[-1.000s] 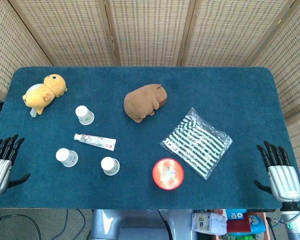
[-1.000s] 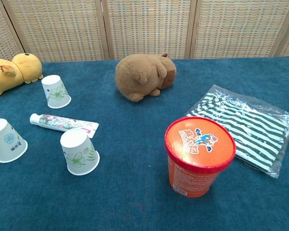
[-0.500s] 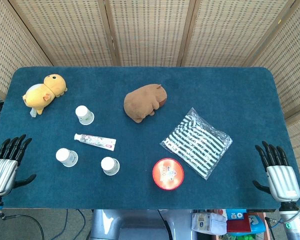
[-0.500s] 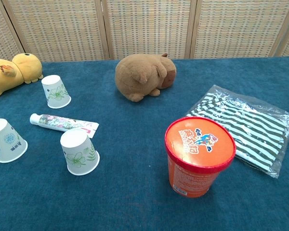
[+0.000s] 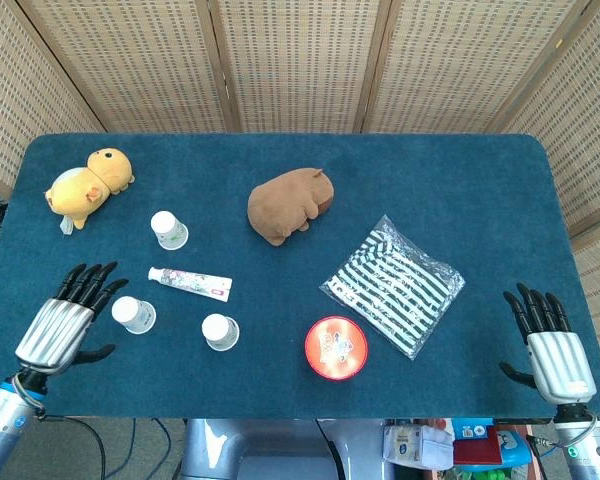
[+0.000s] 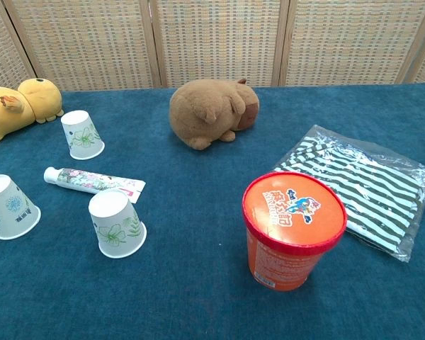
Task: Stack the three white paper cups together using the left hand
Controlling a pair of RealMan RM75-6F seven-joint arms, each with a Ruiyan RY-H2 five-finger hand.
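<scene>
Our left hand (image 5: 62,322) has slid in over the blue worktop (image 5: 460,190) since a moment ago, when it sat out at the left edge. Now its fingers (image 5: 92,281) are spread apart and hold nothing, and the tips are well above the table, higher than the left cup (image 5: 133,314). They do not touch it. Our right hand (image 5: 551,350) has barely moved. It sits at the right edge near the front, fingers apart, with nothing in it. We see the hands only from the head view.

All three white paper cups stand upside down and apart from each other, so none are stacked. The left cup is near the front left. The front cup (image 5: 220,331) is to its right. The far cup (image 5: 168,229) is further back, near the yellow soft toy (image 5: 87,183). A tube (image 5: 189,283) lies flat between the far cup and the two cups nearer the front. In the chest view its end is just beside the front cup.

A brown soft toy (image 5: 289,205) lies near the middle. A striped bag (image 5: 392,285) lies to the right. An orange tub (image 5: 336,347) with a red rim stands at the front, near the bag.
</scene>
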